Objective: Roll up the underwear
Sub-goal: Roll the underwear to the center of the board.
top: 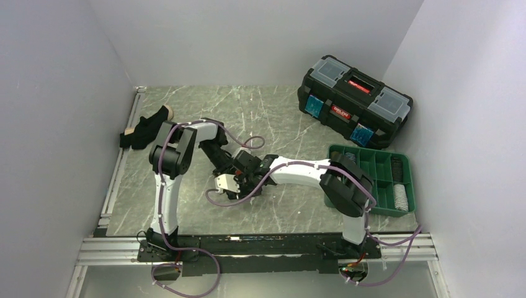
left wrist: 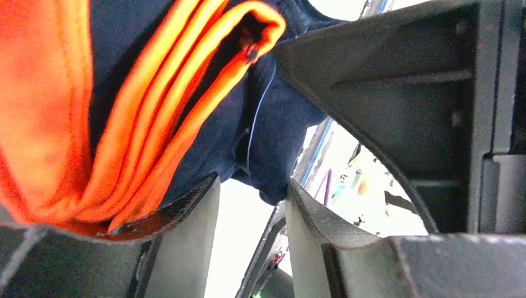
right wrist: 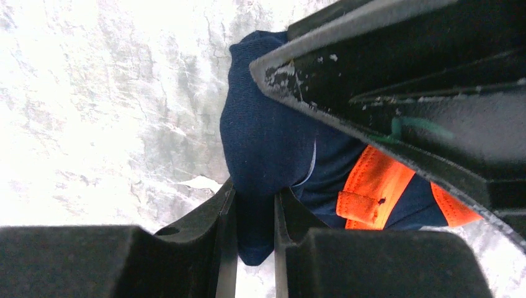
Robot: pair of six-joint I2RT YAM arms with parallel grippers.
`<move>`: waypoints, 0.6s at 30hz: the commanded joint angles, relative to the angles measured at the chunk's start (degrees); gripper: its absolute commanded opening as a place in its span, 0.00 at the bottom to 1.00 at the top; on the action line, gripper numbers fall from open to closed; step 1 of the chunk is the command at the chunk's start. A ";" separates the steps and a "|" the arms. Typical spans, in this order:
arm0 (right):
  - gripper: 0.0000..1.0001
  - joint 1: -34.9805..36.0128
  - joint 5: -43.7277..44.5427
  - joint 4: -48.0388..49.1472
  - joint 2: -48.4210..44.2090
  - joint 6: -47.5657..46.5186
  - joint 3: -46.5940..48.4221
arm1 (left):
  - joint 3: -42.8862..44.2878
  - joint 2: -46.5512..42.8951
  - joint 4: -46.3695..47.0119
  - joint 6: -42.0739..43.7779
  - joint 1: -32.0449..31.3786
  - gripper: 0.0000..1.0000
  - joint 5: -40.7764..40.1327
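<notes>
The dark navy underwear [right wrist: 267, 143] with the orange waistband [right wrist: 372, 186] is held just above the table by my right gripper alone. My right gripper [right wrist: 251, 198] is shut on a navy fold of it. In the left wrist view the same underwear [left wrist: 205, 136] fills the upper left, its orange band [left wrist: 155, 124] draped over my left finger. My left gripper [left wrist: 251, 183] stands open, and a navy lobe dips between its tips. In the top view both grippers [top: 239, 177] meet mid-table and hide the cloth. The black underwear with the tan band [top: 146, 127] lies at the far left. The striped one is out of view.
A black toolbox [top: 353, 102] with blue latches stands at the back right. A green compartment tray [top: 372, 158] sits at the right, close to the right arm's elbow. Grey walls close in the table on the left, back and right.
</notes>
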 commanded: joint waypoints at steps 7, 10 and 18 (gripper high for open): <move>0.00 -1.80 -14.18 -17.70 7.30 0.99 3.58 | -4.87 -11.05 5.68 3.04 7.83 0.53 -9.31; 0.00 -2.85 -16.79 -20.11 7.94 0.38 5.42 | -6.74 -14.47 7.32 2.24 11.36 0.53 -9.93; 0.00 -7.66 -27.13 -33.63 14.39 -4.93 16.35 | -16.41 -30.39 21.31 -4.00 22.30 0.55 -11.06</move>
